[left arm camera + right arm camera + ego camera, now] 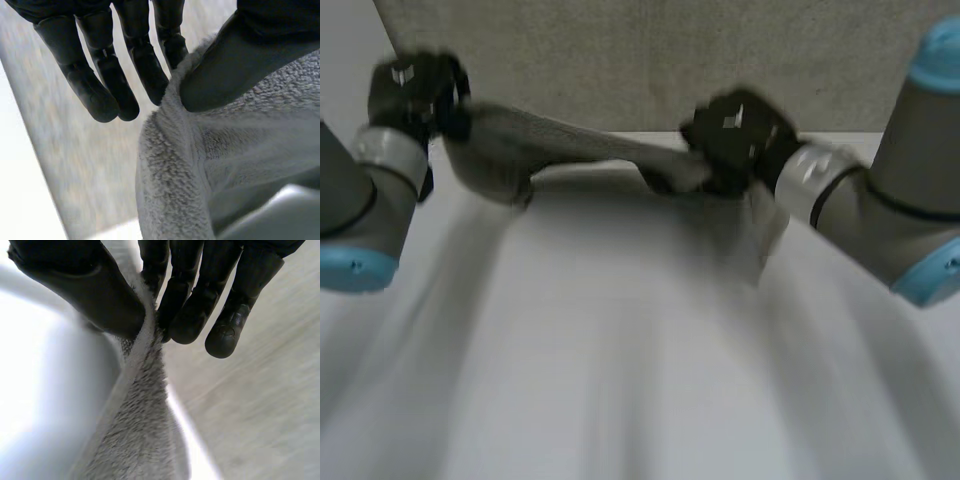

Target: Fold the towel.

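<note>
Nearest to the camera is the white surface (620, 400). Over its far part hangs the grey terry towel (570, 145), raised and stretched between both hands like a loose band. It sags a little at each end, and I cannot tell if its lower folds touch the surface or are only close to it.

The left hand (415, 90) holds the left end of the towel. In the left wrist view its thumb (240, 60) presses on the fluffy cloth from one side. The finger nearest to it (172, 45) stands at the other side of the raised edge, so the cloth is pinched there. The other fingers are straight and free of the cloth.

The right hand (735, 135) holds the right end. In the right wrist view its thumb (95, 290) and its fingers (187, 315) close on the hemmed edge of the towel from both sides, and the cloth hangs down from this pinch.

The grey left arm (350, 210) and the grey right arm (910, 190), each with a light-blue cap, come in from the two sides of the head view. Behind the hands stands a beige speckled panel (670, 50).
</note>
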`<state>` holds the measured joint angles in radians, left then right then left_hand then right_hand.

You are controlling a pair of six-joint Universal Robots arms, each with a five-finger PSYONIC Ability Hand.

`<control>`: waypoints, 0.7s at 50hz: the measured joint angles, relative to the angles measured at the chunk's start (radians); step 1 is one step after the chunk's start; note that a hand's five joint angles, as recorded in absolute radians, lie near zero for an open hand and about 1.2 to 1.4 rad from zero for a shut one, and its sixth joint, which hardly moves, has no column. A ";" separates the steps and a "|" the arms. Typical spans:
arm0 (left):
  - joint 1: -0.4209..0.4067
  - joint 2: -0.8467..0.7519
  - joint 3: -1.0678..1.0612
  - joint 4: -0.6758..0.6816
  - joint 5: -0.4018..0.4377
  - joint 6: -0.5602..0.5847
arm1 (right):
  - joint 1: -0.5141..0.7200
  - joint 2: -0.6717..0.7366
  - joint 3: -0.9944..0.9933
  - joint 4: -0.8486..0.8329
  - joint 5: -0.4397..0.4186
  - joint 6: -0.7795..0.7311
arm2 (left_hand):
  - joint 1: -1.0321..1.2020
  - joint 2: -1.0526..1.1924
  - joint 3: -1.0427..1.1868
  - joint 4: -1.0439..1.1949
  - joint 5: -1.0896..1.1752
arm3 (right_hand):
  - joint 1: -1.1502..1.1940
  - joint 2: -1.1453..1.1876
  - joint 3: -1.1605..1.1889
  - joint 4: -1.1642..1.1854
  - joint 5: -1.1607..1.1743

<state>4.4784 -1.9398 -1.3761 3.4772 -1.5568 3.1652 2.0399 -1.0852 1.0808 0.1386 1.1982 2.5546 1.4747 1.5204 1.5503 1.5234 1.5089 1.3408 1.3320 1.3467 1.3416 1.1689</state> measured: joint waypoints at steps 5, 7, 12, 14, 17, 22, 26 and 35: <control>0.032 -0.014 -0.110 -0.002 0.004 0.004 | 0.001 0.058 0.100 0.037 0.007 -0.038 | 0.000 0.000 0.000 0.000 0.000 | 0.000 0.000 0.000 0.000 0.000; 0.045 -0.021 -0.142 -0.001 0.006 0.005 | 0.002 0.084 0.131 0.036 0.016 -0.044 | 0.000 0.001 0.001 0.000 0.000 | 0.000 0.000 0.000 0.000 0.006; 0.072 -0.037 -0.188 0.004 0.008 0.006 | 0.004 0.179 0.177 0.013 0.053 -0.036 | 0.010 0.010 0.001 0.000 0.000 | 0.000 0.000 0.000 0.000 0.024; 0.078 -0.041 -0.192 0.004 0.008 0.006 | 0.004 0.215 0.183 -0.002 0.064 -0.030 | 0.010 0.010 0.001 0.000 0.000 | 0.000 0.000 0.000 0.000 0.033; 0.084 -0.043 -0.191 0.005 0.008 0.005 | 0.005 0.247 0.188 -0.030 0.076 -0.022 | 0.010 0.010 0.001 0.000 0.000 | -0.004 -0.003 -0.004 -0.001 0.035; 0.087 -0.042 -0.188 0.006 0.008 0.003 | 0.004 0.254 0.205 -0.098 0.104 0.006 | 0.011 0.010 0.001 0.000 0.000 | -0.193 -0.190 -0.202 -0.194 -0.185; 0.089 -0.040 -0.188 0.008 0.008 0.002 | 0.002 0.228 0.230 -0.168 0.158 0.039 | 0.011 0.010 0.001 0.000 0.000 | -0.548 -0.536 -0.546 -0.539 -0.542; 0.098 -0.039 -0.190 0.010 0.007 0.002 | -0.011 0.196 0.268 -0.235 0.273 0.064 | 0.011 0.010 0.001 0.000 0.000 | -0.740 -0.714 -0.735 -0.733 -0.763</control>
<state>4.5764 -1.9788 -1.5660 3.4868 -1.5493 3.1667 2.0293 -0.8895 1.3484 -0.0962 1.4716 2.6181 1.4852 1.5301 1.5510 1.5234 1.5089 0.6007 0.6184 0.6120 0.6087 0.4060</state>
